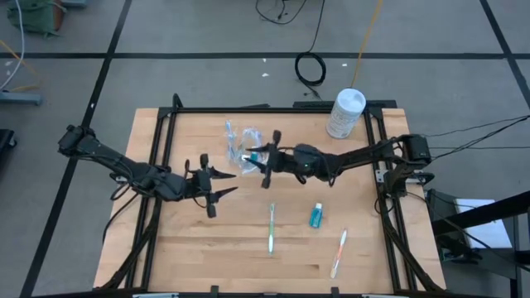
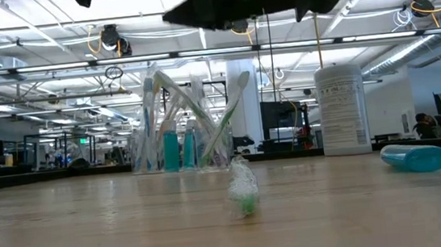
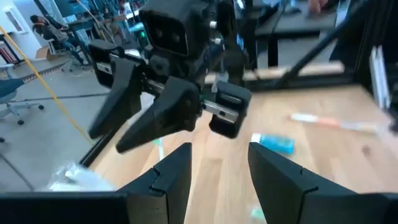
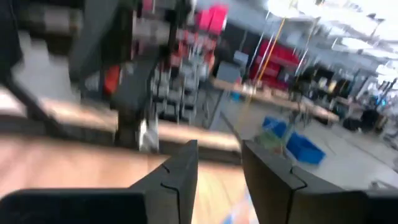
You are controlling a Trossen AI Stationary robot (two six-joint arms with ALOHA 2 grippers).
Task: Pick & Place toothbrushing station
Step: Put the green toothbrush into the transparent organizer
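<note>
The clear cup (image 1: 240, 141) stands upright on the far middle of the table, with several toothbrushes and blue tubes leaning in it; it also shows in the low view (image 2: 178, 126). A green toothbrush (image 1: 271, 228), a blue tube (image 1: 316, 216) and a pink toothbrush (image 1: 339, 252) lie flat on the near half. My right gripper (image 1: 265, 162) hovers part open and empty with its fingers over the cup. My left gripper (image 1: 225, 184) is part open and empty, near and left of the cup, facing the right gripper (image 3: 155, 112).
A white cylindrical canister (image 1: 346, 113) stands at the table's far right corner, and also shows in the low view (image 2: 342, 110). Black frame rails (image 1: 161, 149) run along the table's left and right sides. Bare wood lies between the loose items on the near half.
</note>
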